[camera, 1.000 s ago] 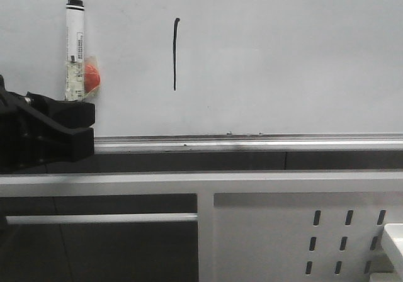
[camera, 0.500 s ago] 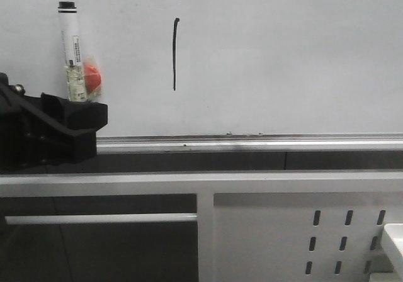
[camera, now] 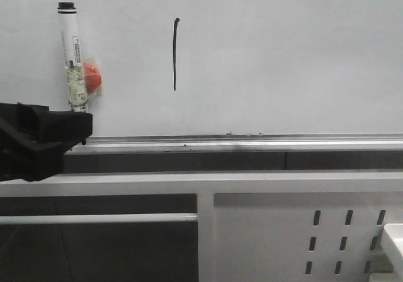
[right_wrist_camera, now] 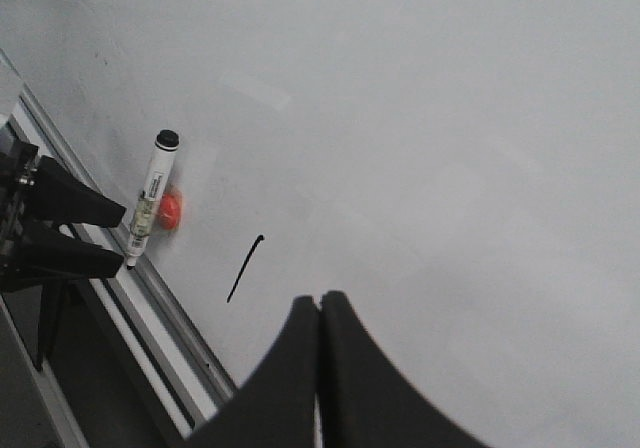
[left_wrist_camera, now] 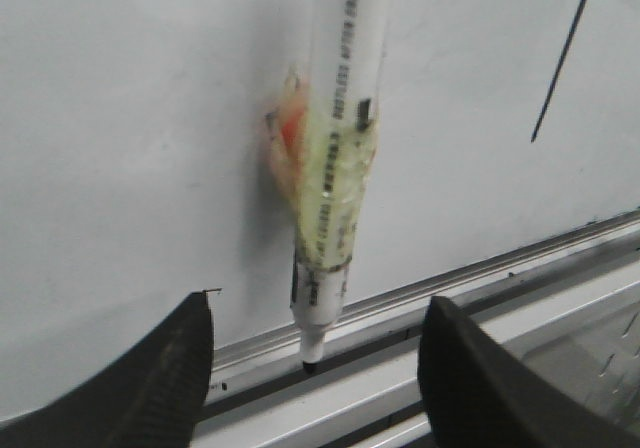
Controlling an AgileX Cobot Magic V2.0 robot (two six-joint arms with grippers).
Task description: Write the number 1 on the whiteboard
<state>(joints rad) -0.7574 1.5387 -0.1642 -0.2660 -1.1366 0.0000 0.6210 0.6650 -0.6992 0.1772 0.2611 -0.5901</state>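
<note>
Left gripper point(left_wrist_camera: 315, 368) stands wide open with nothing between its black fingers point(left_wrist_camera: 165, 378); in the left wrist view the marker point(left_wrist_camera: 335, 158) hangs in the gap between them, touching neither, tip down just above the silver ledge point(left_wrist_camera: 480, 268). In the front view that marker sits upright at the upper left of the frame, held against the whiteboard point(camera: 283, 62) by a red-orange blob point(camera: 93, 77) taped to its barrel, while the gripper body fills the lower left. The number 1 point(camera: 175, 54) is already on the board, a thin black stroke with a small hook, at upper centre-left, well apart from the marker. So the writing looks done and the step in hand is, as I judge it, backing the left arm away from the parked marker. To do it well, retreat straight off the board with the jaws held wide, so neither finger clips the barrel or the tip; avoid any sideways sweep toward the stroke, which could smear. The right gripper point(right_wrist_camera: 320, 313) has its fingers pressed together, empty, hanging off the board at the lower middle of its own view, and should stay clear.
</note>
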